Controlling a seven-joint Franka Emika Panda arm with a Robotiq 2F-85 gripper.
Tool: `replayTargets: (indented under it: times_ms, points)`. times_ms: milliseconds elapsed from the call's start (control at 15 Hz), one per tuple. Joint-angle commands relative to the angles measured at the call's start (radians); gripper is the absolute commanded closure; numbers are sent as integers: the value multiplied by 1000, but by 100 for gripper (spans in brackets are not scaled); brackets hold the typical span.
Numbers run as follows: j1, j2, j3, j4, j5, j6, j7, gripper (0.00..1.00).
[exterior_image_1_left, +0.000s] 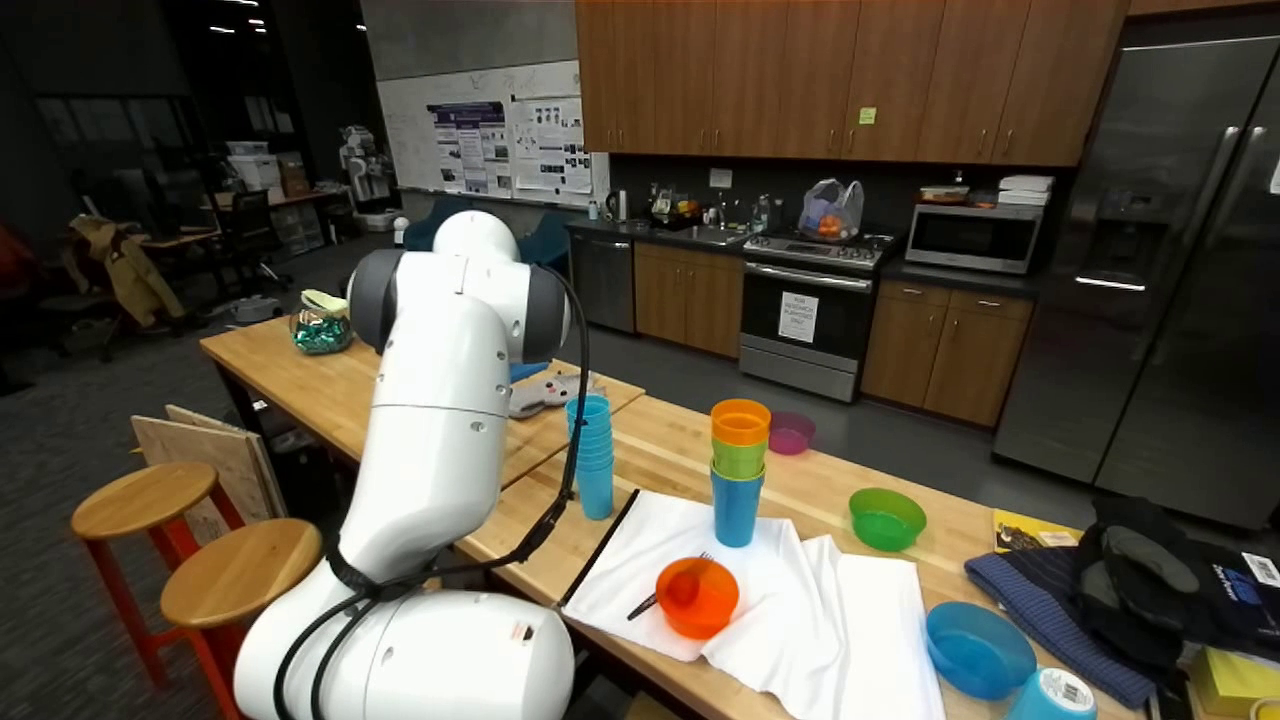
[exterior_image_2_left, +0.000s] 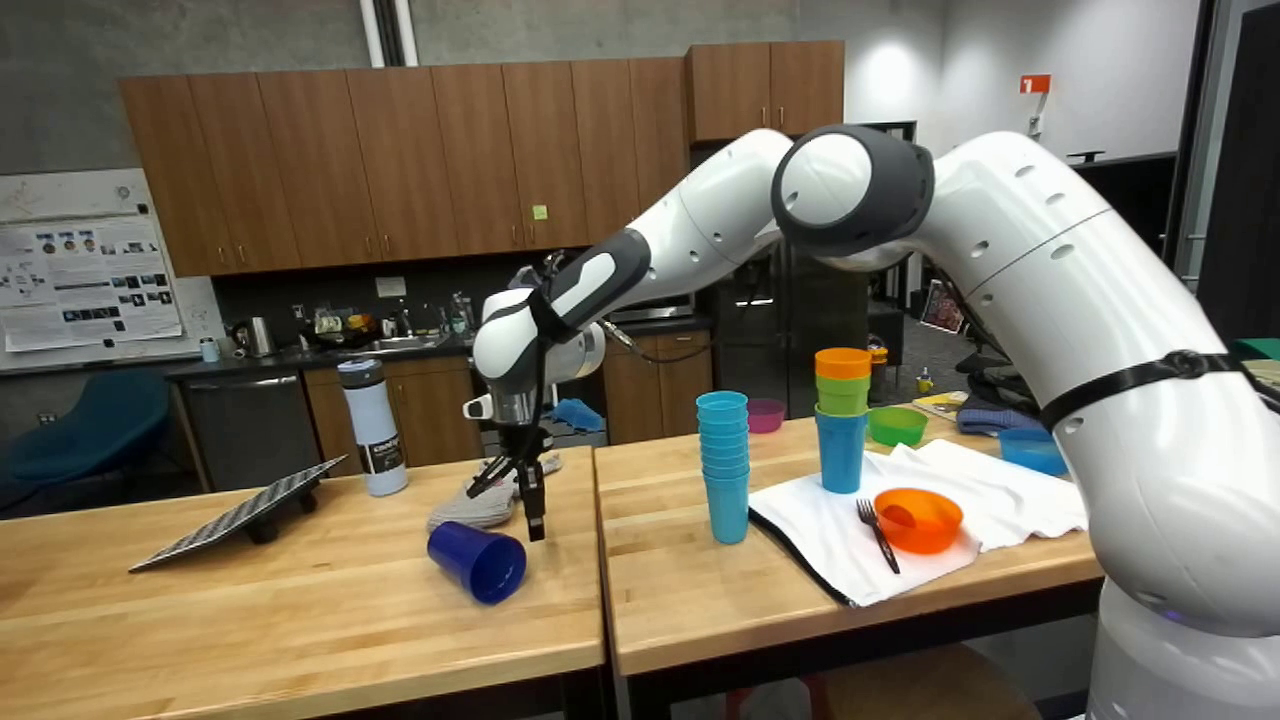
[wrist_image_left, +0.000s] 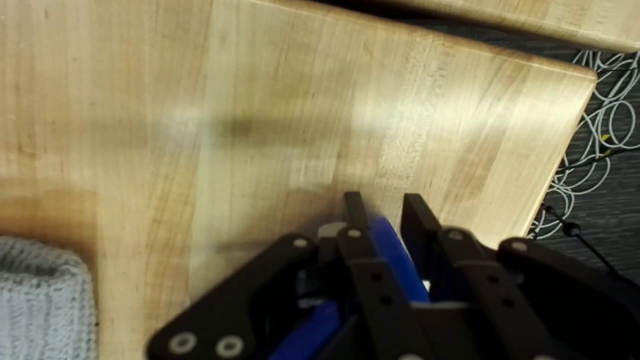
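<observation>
I have the gripper (wrist_image_left: 383, 197) pointed down at the surface (exterior_image_2_left: 300, 620), its two fingers parted by a narrow gap, with a strip of blue showing between the tips. The dark blue cup (exterior_image_2_left: 478, 562) lies on its side on that surface, right by the fingertips, its mouth on the gripper's side. My wrist view gives me only strips of its blue, between and behind the black linkage, so I can't honestly say whether a finger touches the rim.

In an exterior view the white arm (exterior_image_1_left: 440, 400) blocks both gripper and cup from me, and covers part of the grey knitted item (exterior_image_2_left: 480, 508) too. That item lies behind the cup; at the wrist only one ribbed end shows, cut off by the lower left corner.

Further along are a pale blue bottle (exterior_image_2_left: 373, 428) and a tilted panel (exterior_image_2_left: 240, 515). Past the seam, the neighbouring surface (exterior_image_2_left: 690, 610) carries a stack of light blue cups (exterior_image_2_left: 725, 465). On the white cloth (exterior_image_2_left: 810, 530) I see a stack of orange, green and blue cups (exterior_image_2_left: 842, 400) and an orange bowl (exterior_image_2_left: 918, 520), a black fork (exterior_image_2_left: 878, 535) beside it. In an exterior view the arm hides part of a blue bowl (exterior_image_2_left: 1035, 450).
</observation>
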Motion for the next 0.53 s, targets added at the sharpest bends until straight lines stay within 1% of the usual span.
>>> replayTargets:
  times_ms: [0,67,133,333,467]
  points:
    - [1,4,1,8,-2,-5,1,48]
    - [6,-4,0,-13,-2,34,24,48]
    - [-2,-2,6,-17,18,47,34,44]
    - [-5,-3,0,-39,60,65,135,26]
    - [1,-19,-9,-66,54,62,199,12]
